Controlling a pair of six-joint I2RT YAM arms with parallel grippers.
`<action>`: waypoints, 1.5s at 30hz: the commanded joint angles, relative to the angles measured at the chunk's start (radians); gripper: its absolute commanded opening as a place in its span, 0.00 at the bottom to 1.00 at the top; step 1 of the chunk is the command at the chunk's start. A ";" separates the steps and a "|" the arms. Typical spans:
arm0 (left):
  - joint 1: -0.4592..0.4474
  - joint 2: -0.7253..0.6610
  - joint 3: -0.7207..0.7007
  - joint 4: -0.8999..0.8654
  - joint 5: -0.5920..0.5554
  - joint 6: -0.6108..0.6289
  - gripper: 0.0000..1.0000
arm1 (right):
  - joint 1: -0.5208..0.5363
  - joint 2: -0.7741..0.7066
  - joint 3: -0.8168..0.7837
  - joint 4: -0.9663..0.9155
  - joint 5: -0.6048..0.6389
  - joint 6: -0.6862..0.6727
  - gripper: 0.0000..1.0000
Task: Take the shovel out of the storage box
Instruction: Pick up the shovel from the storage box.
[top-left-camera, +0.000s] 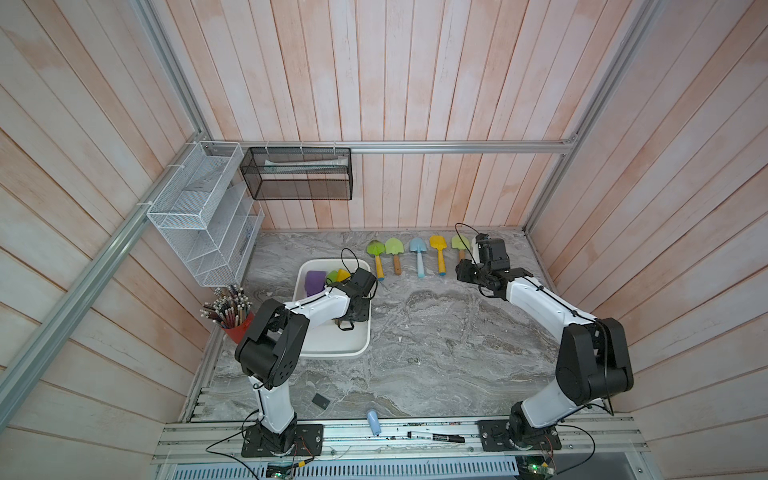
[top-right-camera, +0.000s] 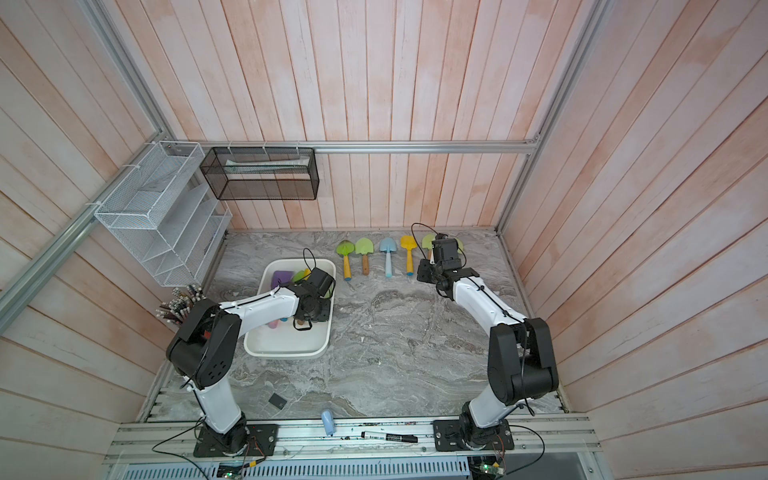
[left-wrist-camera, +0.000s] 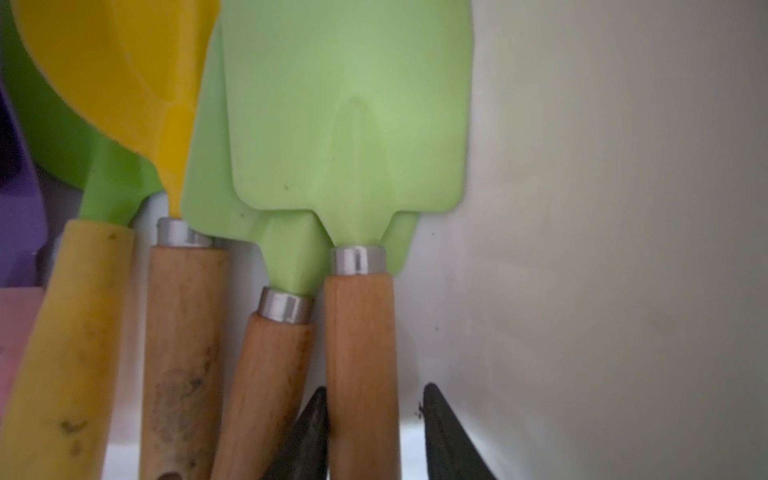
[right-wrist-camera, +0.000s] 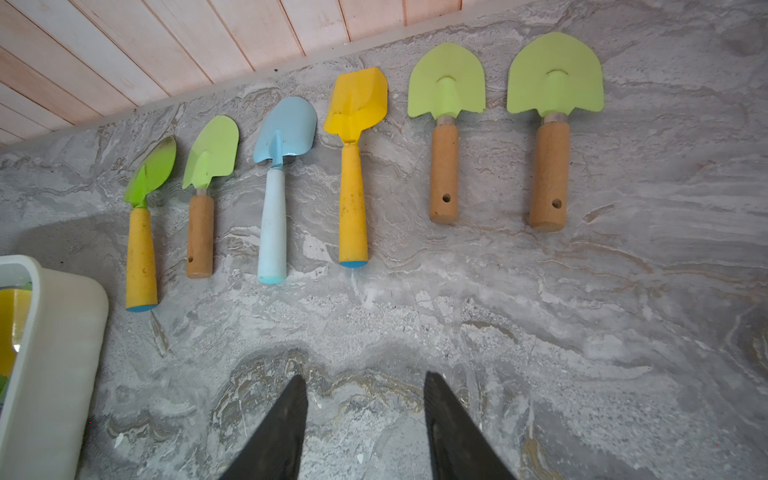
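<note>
The white storage box sits left of centre on the marble table. Several shovels lie side by side in it. One is a light green shovel with a wooden handle, lying next to the box wall. My left gripper reaches down into the box and straddles that handle. One fingertip touches the handle; a gap remains at the other, so it is open. My right gripper hovers open over bare table near the back, holding nothing.
Several shovels lie in a row along the back wall. A red pencil cup, white wire rack and black mesh basket stand at the left and back. A marker and blue tube lie at the front rail.
</note>
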 joint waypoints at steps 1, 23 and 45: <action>-0.023 0.016 -0.014 -0.035 -0.108 0.012 0.39 | 0.006 -0.014 -0.010 0.014 -0.012 0.014 0.48; -0.041 -0.039 0.000 -0.045 -0.152 0.020 0.13 | 0.018 -0.048 -0.018 0.001 0.003 0.012 0.47; 0.286 -0.486 -0.183 0.103 0.525 -0.019 0.05 | 0.174 -0.066 -0.010 0.221 -0.347 0.161 0.48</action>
